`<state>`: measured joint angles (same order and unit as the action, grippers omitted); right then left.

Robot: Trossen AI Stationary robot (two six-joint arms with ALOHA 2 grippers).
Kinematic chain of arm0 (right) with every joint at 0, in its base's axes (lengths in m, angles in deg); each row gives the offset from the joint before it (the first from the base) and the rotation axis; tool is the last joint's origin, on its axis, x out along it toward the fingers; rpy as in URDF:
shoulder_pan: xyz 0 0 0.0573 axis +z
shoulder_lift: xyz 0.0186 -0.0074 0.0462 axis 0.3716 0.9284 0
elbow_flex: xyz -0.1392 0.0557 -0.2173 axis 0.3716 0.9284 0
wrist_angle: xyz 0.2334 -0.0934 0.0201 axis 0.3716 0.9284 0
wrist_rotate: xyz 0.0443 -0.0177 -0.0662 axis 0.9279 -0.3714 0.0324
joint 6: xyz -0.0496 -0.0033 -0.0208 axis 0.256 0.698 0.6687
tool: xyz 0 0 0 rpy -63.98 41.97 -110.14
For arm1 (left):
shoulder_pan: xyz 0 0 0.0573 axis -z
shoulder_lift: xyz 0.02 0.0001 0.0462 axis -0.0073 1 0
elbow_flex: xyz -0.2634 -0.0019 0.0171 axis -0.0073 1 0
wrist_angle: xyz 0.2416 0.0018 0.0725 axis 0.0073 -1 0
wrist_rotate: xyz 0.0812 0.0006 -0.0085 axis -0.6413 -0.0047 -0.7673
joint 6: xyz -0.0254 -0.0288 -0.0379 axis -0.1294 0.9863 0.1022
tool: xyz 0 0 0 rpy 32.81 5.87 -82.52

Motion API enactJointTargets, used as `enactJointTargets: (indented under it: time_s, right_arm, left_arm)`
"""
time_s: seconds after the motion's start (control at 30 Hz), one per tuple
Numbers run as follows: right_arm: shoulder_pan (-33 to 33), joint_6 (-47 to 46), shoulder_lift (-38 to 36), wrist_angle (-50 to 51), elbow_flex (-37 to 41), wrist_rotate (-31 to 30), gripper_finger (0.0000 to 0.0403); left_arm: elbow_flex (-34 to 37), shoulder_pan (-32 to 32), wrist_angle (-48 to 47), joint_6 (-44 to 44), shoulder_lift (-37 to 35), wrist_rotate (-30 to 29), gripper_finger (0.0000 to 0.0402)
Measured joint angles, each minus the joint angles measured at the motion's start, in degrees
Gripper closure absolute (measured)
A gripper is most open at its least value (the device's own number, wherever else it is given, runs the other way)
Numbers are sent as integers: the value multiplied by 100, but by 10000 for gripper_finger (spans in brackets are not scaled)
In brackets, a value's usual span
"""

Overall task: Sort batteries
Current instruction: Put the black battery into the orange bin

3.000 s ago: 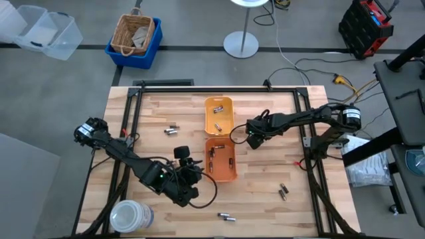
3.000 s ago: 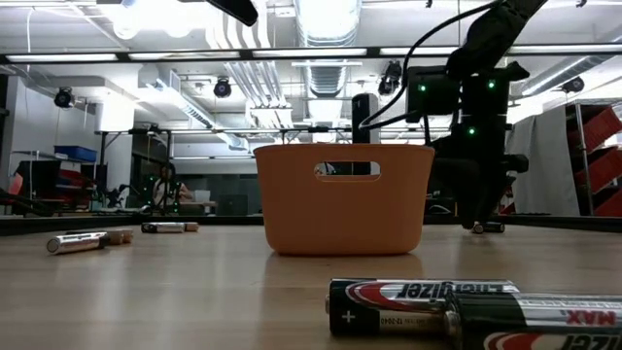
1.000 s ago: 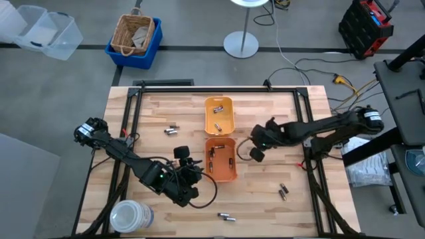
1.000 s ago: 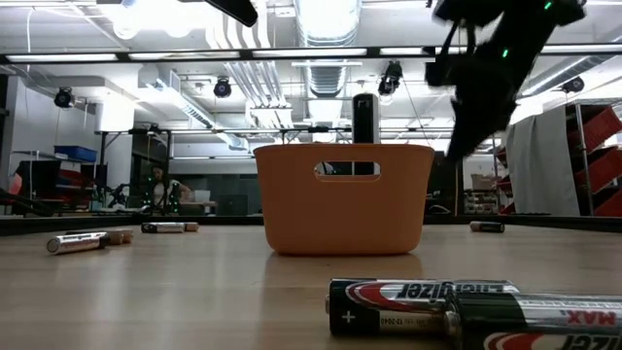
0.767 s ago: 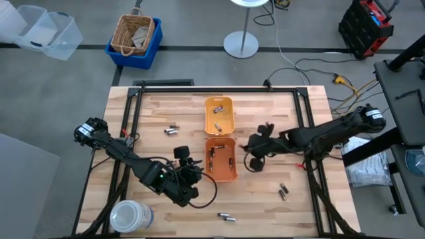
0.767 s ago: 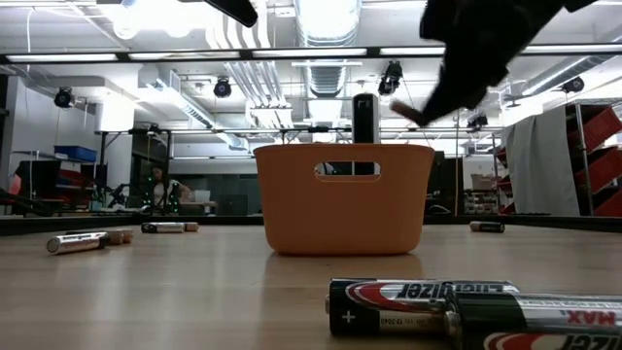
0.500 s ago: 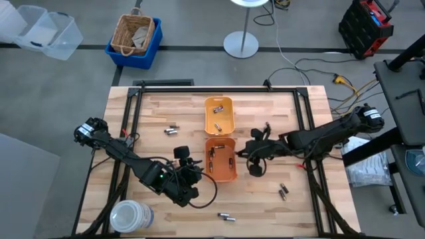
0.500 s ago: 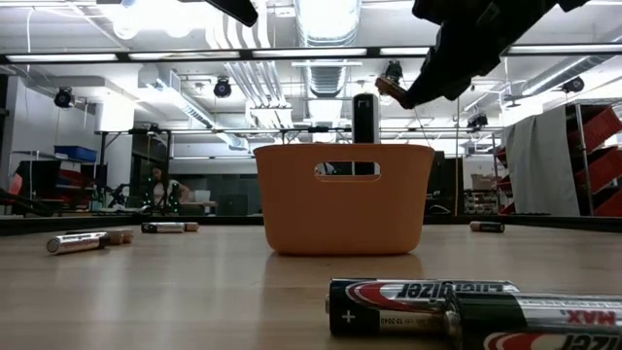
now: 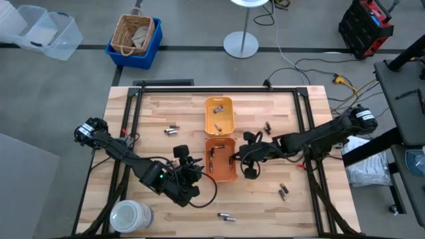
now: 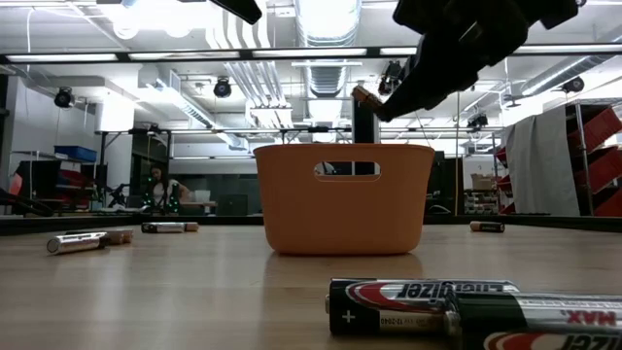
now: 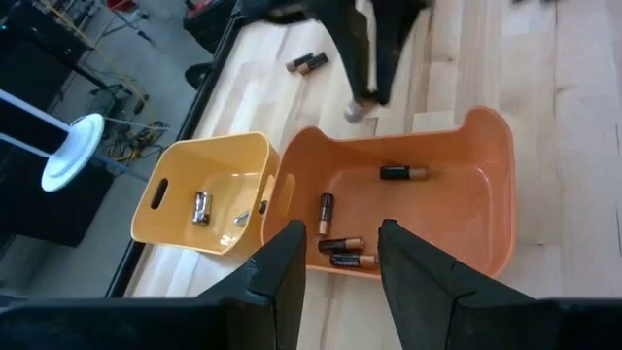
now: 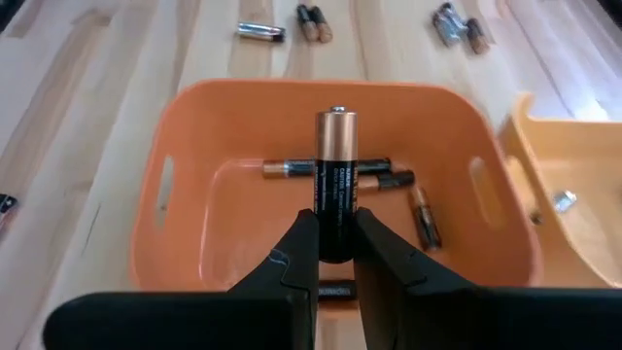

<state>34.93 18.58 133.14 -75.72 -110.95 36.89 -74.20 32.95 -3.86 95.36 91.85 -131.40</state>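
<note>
My right gripper (image 9: pixel 239 158) hangs above the right rim of the orange tray (image 9: pixel 230 176) and is shut on a black-and-copper battery (image 12: pixel 335 165). That tray holds several batteries (image 12: pixel 384 179). The yellow-orange tray (image 9: pixel 208 103) stands just beyond it with a few small batteries inside. Loose batteries lie on the wood at the far left (image 9: pixel 173 129), at the right (image 9: pixel 267 126), at the near right (image 9: pixel 283 192) and by the near edge (image 9: pixel 226 216). My left gripper (image 11: pixel 335 251) waits open to the near left of the orange tray. My right gripper pinches the battery's black end (image 12: pixel 333 231) between its two fingers. The fingers come slanting down from the table's right side and lie across the battery. The copper end (image 10: pixel 363 95) sticks out past the fingertips, clear above the orange tray.
A white round tub (image 9: pixel 131 216) stands at the near left corner. Black frame rails (image 9: pixel 133 119) run along the table's left and right sides. Open wood lies left of the trays and near the front edge.
My right gripper has carried the battery toward the table's left, from beside the orange tray to over its right rim. It has tipped from pointing down to slanting, the battery's copper end leading. My left gripper has kept still.
</note>
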Motion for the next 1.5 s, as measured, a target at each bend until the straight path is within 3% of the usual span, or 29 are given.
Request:
enactJointTargets:
  time_s: [0.37,0.6,0.9,1.5]
  right_arm:
    - [-238,315,648,-171,-339,24,368]
    - [-498,439,1219,1011,-1122,104,368]
    - [-589,1055,1905,1498,-1584,107,368]
    - [-690,1166,2186,1546,-1656,58,356]
  left_arm:
    - [0,-1,-9,0,0,-2,290]
    - [0,0,-8,0,0,-2,290]
    - [0,0,-27,0,0,-2,290]
    - [0,0,-50,0,0,0,290]
